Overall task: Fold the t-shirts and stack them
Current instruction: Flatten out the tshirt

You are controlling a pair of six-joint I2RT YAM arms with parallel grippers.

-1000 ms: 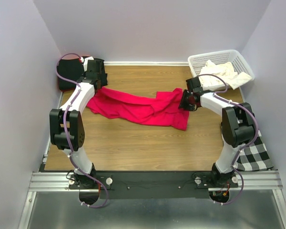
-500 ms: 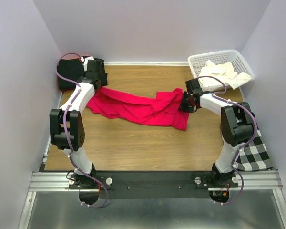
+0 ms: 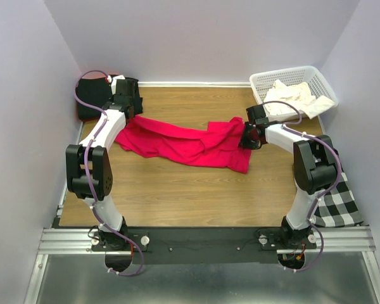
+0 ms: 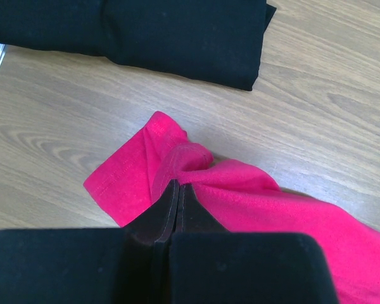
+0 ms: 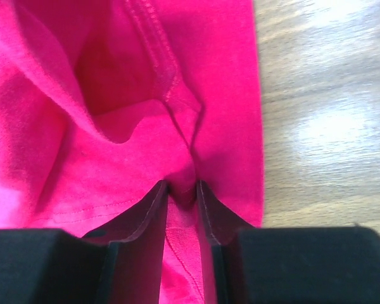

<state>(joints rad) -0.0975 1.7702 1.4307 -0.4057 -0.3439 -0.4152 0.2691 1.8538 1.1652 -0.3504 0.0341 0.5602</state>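
The crimson-red t-shirt (image 3: 190,144) lies crumpled in a long band across the middle of the wooden table. My left gripper (image 3: 134,115) is at its left end, shut on a gathered edge of the red t-shirt (image 4: 240,190) beside a hemmed sleeve; in the left wrist view the gripper (image 4: 175,183) has its jaws pressed together. My right gripper (image 3: 246,135) is at the right end, and in the right wrist view the gripper (image 5: 182,185) pinches a ridge of the red t-shirt (image 5: 101,158) between narrow-set jaws. The black t-shirt (image 3: 92,96) lies folded at the back left corner. The cream-white t-shirt (image 3: 297,98) sits in the basket.
A white lattice basket (image 3: 285,73) stands at the back right. A black-and-white checked cloth (image 3: 335,206) hangs off the table's right edge by the right arm's base. Grey walls close in the left, back and right sides. Bare wood (image 3: 177,196) lies in front of the red shirt.
My right gripper has pushed slightly down into the red shirt's end and its jaws have narrowed onto the fabric. The left arm and the shirt's left end have not moved.
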